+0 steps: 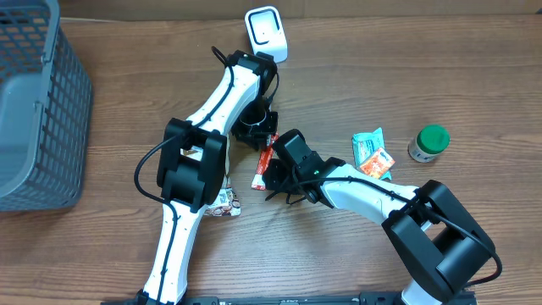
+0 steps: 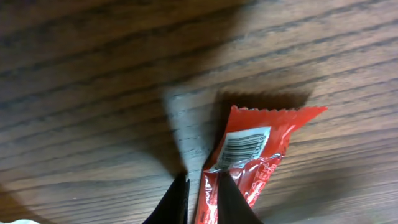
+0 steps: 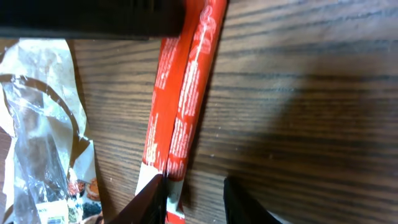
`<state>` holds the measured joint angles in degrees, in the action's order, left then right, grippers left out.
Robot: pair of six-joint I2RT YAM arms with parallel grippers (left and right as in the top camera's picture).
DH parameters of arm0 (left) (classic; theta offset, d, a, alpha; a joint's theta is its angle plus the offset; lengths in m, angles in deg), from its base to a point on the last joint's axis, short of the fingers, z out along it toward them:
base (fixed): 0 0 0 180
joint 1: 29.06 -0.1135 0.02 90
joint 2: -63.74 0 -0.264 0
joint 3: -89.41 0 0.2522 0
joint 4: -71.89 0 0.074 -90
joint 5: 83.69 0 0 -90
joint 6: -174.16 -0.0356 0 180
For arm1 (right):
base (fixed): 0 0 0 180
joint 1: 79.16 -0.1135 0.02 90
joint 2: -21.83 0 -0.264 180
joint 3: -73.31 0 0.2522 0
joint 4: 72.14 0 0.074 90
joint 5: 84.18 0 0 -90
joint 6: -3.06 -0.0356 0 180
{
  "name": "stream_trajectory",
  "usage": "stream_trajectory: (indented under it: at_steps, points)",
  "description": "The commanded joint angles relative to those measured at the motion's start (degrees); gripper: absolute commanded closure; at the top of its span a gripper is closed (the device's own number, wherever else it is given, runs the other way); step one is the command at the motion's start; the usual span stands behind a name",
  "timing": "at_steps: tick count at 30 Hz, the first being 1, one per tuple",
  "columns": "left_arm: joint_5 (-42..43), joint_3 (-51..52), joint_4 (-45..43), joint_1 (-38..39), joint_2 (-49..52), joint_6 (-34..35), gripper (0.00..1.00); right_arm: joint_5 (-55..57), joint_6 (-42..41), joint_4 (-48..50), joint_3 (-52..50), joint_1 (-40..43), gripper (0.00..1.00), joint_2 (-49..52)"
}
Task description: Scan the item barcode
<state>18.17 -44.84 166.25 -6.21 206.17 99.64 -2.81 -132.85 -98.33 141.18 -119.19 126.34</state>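
Observation:
A long red snack packet (image 1: 264, 163) lies on the wood table between both arms. In the left wrist view its barcode label (image 2: 242, 148) faces up near the crimped end. My left gripper (image 2: 202, 177) is nearly closed, with the packet's (image 2: 267, 155) left edge caught between its jaws. My right gripper (image 3: 194, 182) is open at the packet's (image 3: 186, 87) other end; one finger (image 3: 152, 199) rests on the white tail, and the packet's edge lies in the gap, beside bare wood. The white scanner (image 1: 265, 32) stands at the table's far edge, beyond the left gripper (image 1: 257, 134).
A grey mesh basket (image 1: 42, 102) fills the left side. A clear crinkled wrapper (image 1: 224, 202) lies beside the red packet, also visible as the wrapper (image 3: 37, 143) in the right wrist view. Teal and orange sachets (image 1: 371, 152) and a green-capped jar (image 1: 429, 142) sit to the right.

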Motion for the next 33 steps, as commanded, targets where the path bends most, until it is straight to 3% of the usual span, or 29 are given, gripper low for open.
stream_trajectory:
  at_steps: [1,15,22,30,33]
  points:
    - [0.42,0.02,0.66,0.44,3.39,0.35,0.91,2.23,-0.96,1.03,0.70,-0.15,0.68,-1.18]
    - [0.42,0.04,2.32,0.55,3.43,0.37,0.91,1.09,-12.68,1.64,0.66,-5.20,0.69,3.04]
    - [0.37,0.04,2.27,0.55,3.43,0.35,0.92,6.75,-12.76,0.85,0.66,-7.58,0.89,3.04]
    - [0.37,0.04,2.14,0.44,3.43,0.37,0.91,7.06,-12.46,-1.73,0.66,-5.05,0.88,3.04]
    - [0.39,0.04,2.08,0.44,3.43,0.35,0.91,7.15,-12.44,-0.52,0.66,-4.85,0.83,3.04]
